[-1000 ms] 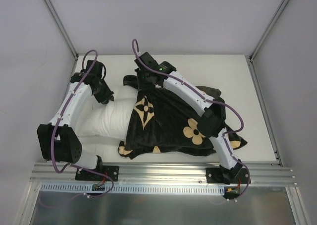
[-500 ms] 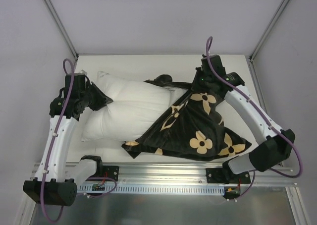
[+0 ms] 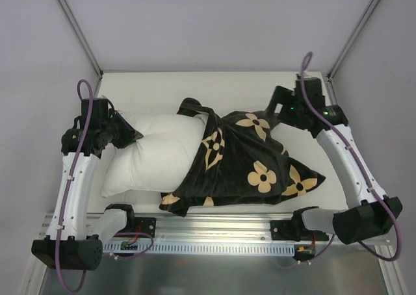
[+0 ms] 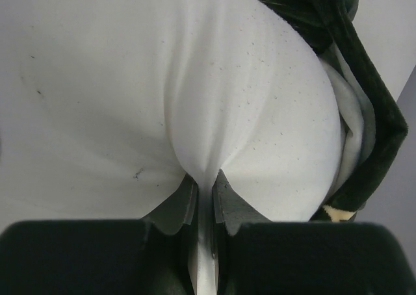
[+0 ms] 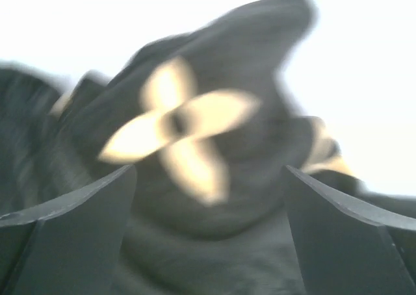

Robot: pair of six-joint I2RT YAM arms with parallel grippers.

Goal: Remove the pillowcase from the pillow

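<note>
Pillowcase (image 3: 250,168) was approx. half off: pillow (image 3: 153,155) bare on left, covered on right. L gripper (image 4: 205,190) pinched pillow; R gripper (image 5: 209,175) gaped, holding nothing. Rest to pull off.

pillow (image 3: 153,155): on table (image 3: 195,87), left side
pillowcase (image 3: 250,168): over pillow's right half, trailing rightward
left gripper (image 3: 135,135): at pillow's left end
</note>
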